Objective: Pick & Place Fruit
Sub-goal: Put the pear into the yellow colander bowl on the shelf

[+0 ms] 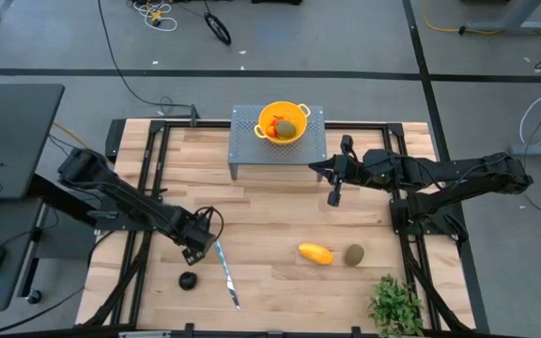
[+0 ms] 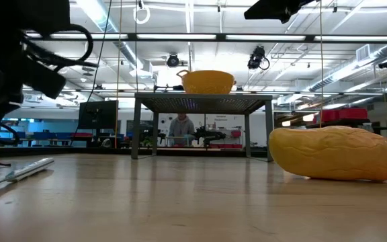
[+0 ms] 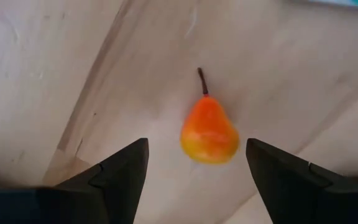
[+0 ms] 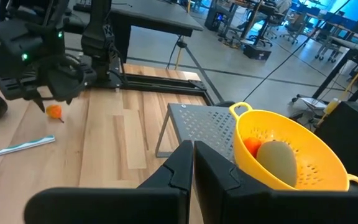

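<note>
Even, bright overhead lighting from ceiling strip lights (image 2: 200,37), which glare in the low view. Shadows on the tabletop (image 1: 280,225) soft and short. Left wrist view slightly soft; its tool's fingers (image 3: 120,177) blurred. Near yellow-orange fruit (image 2: 334,153) slightly out of focus.

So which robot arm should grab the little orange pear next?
The left one, probably. The left gripper hangs open right over the little orange pear, which lies between its fingers. The right gripper is shut, far across the table beside the yellow colander.
</note>
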Robot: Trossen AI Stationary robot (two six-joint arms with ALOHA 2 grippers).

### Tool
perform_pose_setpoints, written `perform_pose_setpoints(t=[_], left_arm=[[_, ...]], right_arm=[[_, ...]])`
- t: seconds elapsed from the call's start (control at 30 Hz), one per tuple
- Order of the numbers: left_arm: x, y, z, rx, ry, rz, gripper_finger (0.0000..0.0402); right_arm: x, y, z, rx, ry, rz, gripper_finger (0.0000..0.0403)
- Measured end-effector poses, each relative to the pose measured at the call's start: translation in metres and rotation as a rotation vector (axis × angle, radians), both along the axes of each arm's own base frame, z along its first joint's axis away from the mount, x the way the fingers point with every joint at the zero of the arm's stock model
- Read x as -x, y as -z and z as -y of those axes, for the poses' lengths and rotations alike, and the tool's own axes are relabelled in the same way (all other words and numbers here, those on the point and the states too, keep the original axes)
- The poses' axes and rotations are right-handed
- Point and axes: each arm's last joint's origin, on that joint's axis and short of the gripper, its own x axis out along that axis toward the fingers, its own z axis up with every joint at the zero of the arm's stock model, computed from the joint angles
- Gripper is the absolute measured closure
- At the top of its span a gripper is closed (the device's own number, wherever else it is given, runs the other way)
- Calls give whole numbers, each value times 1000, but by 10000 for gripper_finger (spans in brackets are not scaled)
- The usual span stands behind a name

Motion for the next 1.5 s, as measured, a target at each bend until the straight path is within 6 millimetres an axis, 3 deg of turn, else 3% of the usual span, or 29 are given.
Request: perform_pose_setpoints(t=[0.5,0.73,1.27,1.5], left_arm=[[-7,8,2,-42,37,34,125],[1,19,0,17,42,-8,125],[2,18,0,43,73,-10,126],[2,18,0,42,81,-9,174]], right_arm=[[0,0,0,-32,10,10,381],[0,0,3,-32,21,10,381],[0,0,7,-42,41,14,381],[0,0,9,-45,44,14,381]])
